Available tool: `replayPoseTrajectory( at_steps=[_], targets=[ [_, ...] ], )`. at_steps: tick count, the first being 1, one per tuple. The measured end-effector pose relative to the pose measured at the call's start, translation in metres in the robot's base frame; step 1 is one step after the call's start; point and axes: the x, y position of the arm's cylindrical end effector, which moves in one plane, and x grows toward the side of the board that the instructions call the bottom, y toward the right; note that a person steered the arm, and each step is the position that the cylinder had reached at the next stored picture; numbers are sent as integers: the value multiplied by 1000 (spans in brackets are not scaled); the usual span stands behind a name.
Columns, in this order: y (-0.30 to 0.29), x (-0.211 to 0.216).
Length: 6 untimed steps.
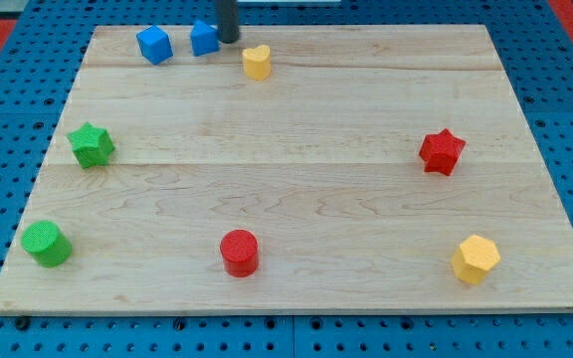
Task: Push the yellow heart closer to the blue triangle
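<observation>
Near the view's top edge, my tip (228, 40), a bare rod holding nothing, touches the blue triangle (203, 38); the yellow heart (257, 62) lies just right-below; a blue cube (154, 45) sits left.

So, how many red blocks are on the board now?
2. The red star is at the view's right, mid-height. The red cylinder is near the bottom, left of centre. None seems hidden.

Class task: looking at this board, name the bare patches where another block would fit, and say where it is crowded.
Free: the wide middle between the green star and red star, and the top right corner. Crowded: top left, where my tip touches the blue triangle, between the blue cube and yellow heart.
</observation>
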Motion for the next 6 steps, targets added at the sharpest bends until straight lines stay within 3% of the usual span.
replayPoseTrajectory(
  at_steps=[1,4,5,6],
  targets=[
    [-53,23],
    [113,41],
    [126,81],
    [79,74]
  ],
)
